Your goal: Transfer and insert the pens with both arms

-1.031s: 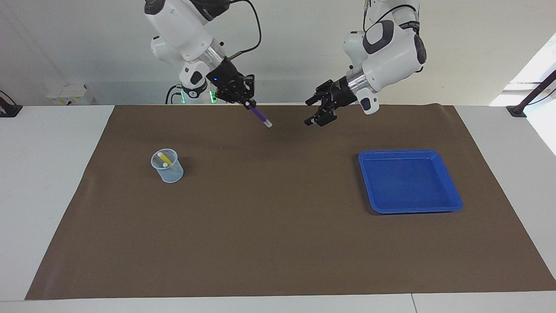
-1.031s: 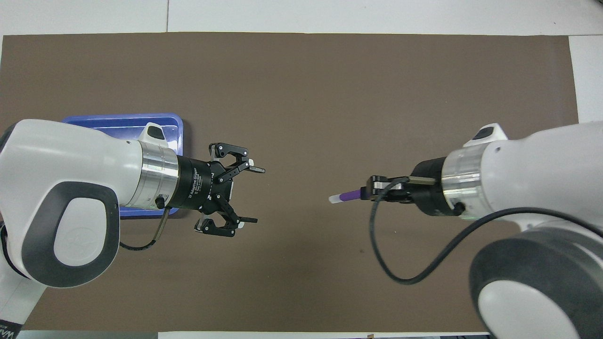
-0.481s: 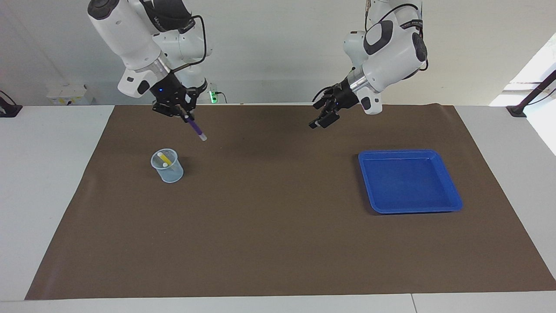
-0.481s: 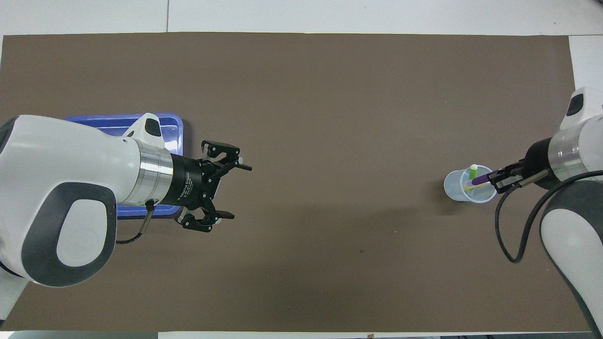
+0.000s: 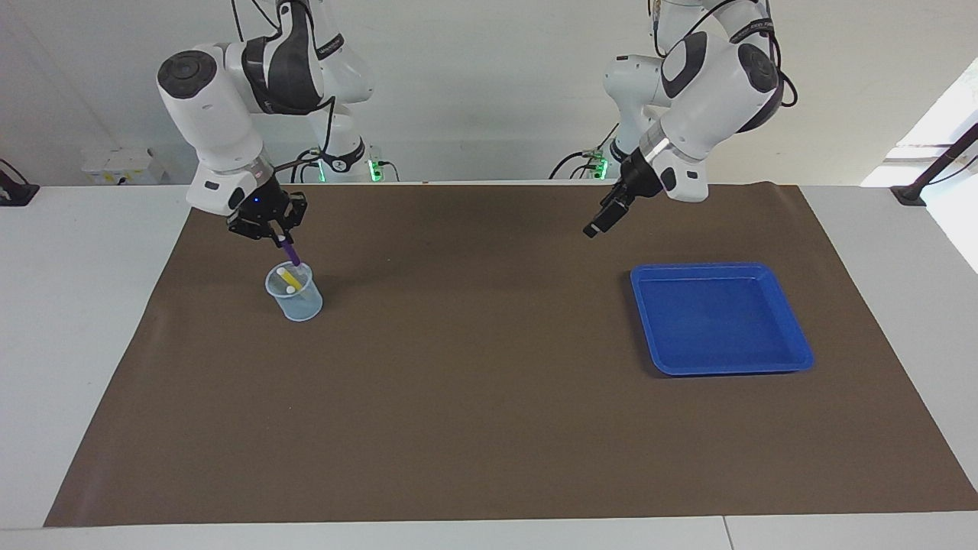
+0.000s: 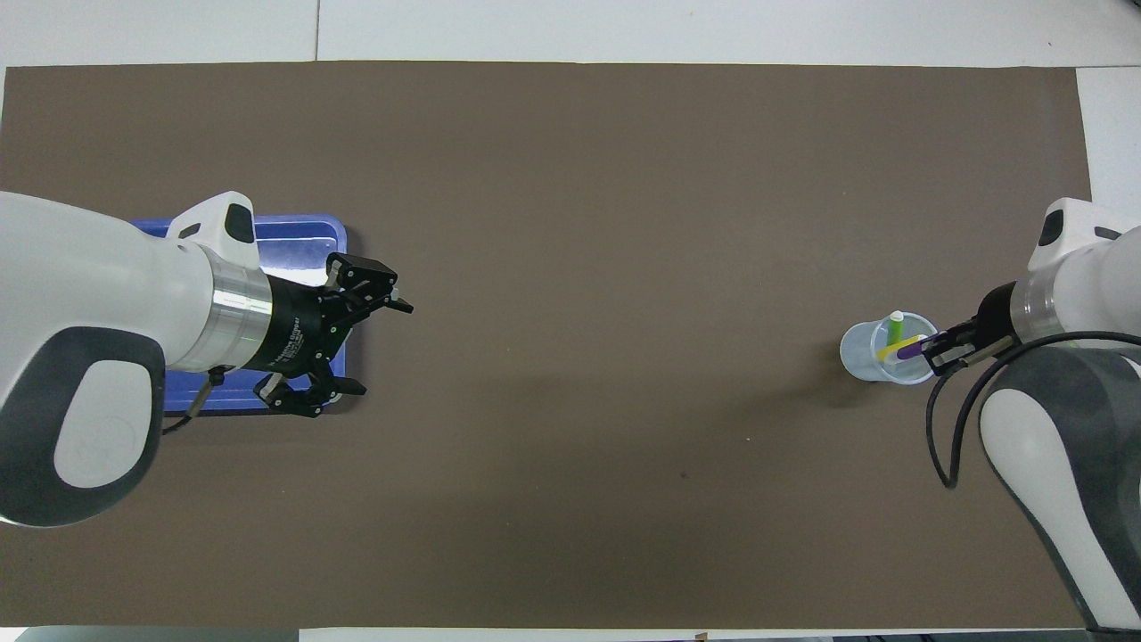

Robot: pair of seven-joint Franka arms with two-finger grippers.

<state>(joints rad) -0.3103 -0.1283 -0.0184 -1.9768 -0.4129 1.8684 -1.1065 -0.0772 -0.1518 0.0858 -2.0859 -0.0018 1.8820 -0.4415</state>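
Observation:
My right gripper [image 5: 269, 229] is shut on the purple pen [image 5: 290, 250] and holds it tilted over a clear plastic cup [image 5: 299, 307] at the right arm's end of the table. The pen's lower end is at the cup's mouth. The overhead view shows the gripper [image 6: 936, 352], the purple pen [image 6: 909, 349] and the cup [image 6: 857, 354]. The yellow pen [image 5: 286, 279] [image 6: 888, 354] and the green pen [image 6: 894, 325] stand in the cup. My left gripper [image 5: 600, 221] [image 6: 381, 348] is open and empty, in the air over the mat beside the blue tray.
An empty blue tray [image 5: 795, 359] [image 6: 299, 230] lies at the left arm's end of the table. A brown mat [image 5: 474, 397] covers most of the white table.
My right gripper has carried the purple pen from the mat's middle to the cup and lowered its end to the cup's mouth. My left gripper has drawn back toward the tray.

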